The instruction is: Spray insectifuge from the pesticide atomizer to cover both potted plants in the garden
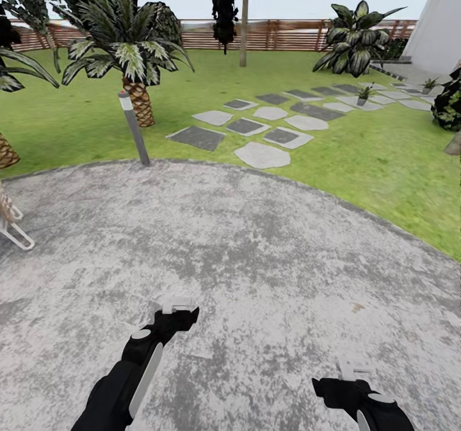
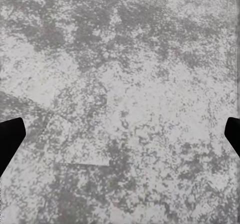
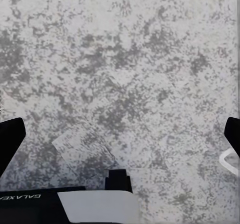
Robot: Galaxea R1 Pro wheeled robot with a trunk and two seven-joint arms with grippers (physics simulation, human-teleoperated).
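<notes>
I am on grey mottled paving (image 1: 243, 252) at the edge of the garden lawn (image 1: 384, 162). Two small potted plants stand far off to the right among the stepping stones: one (image 1: 362, 93) on a pale stone, the other (image 1: 429, 84) further right near the building. The pesticide atomizer is out of view. My left gripper (image 1: 176, 306) hangs low over the paving and is open; its dark fingertips (image 2: 10, 140) sit wide apart in the left wrist view. My right gripper (image 1: 349, 370) is also open over bare paving, fingertips (image 3: 10, 140) spread.
A grey bollard lamp (image 1: 133, 127) stands at the paving's edge, with a striped-leaf palm (image 1: 128, 47) behind it. Stepping stones (image 1: 262, 155) lead right across the lawn. A brown fence (image 1: 282, 34) closes the back. A dark bush (image 1: 448, 104) and a white wall (image 1: 442, 27) are at right.
</notes>
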